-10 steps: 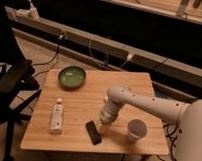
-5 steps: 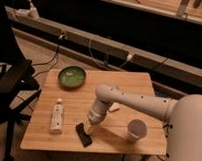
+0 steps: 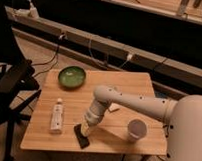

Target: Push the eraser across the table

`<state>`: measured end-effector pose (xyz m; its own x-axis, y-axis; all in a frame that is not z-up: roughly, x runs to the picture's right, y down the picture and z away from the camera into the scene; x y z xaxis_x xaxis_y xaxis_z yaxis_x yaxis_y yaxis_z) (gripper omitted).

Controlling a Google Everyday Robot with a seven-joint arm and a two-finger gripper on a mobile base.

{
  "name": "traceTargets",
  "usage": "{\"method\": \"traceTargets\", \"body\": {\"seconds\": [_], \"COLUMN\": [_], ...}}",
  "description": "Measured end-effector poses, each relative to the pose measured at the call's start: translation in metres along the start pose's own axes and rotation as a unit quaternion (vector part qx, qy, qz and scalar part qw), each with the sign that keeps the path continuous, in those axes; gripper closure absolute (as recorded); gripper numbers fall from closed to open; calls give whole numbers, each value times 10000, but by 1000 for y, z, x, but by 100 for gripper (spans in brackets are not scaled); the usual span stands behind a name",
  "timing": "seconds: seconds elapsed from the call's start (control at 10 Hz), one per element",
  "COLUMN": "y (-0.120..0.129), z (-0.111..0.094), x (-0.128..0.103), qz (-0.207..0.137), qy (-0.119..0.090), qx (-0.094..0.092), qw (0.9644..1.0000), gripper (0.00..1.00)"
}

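Where the arm reaches down: the tool (image 3: 86,128) sits low at the front of the tabletop (image 3: 124,86), touching the eraser
Eraser (image 3: 82,137): lies flat near the front edge, angled
Tool state: cannot tell
Green bowl (image 3: 71,76): back left
White tube (image 3: 56,115): left of the eraser
Cup (image 3: 137,130): front right
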<state>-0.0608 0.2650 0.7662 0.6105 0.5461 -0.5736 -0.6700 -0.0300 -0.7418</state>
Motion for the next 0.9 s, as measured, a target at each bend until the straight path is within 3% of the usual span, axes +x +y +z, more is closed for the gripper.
{"method": "traceTargets", "body": {"seconds": [0.2,0.3,0.5,0.9], "y": [-4,-11,-16,2], "z": [-17,-26,-22,-4], "x": [4,12,22,0], "qz": [140,154,87,61], "qy": [-262,-294,-122,-44], "qx": [153,136,104,78], "qw": [9994,9994,9998,9999], "gripper": [99,90,74,72]}}
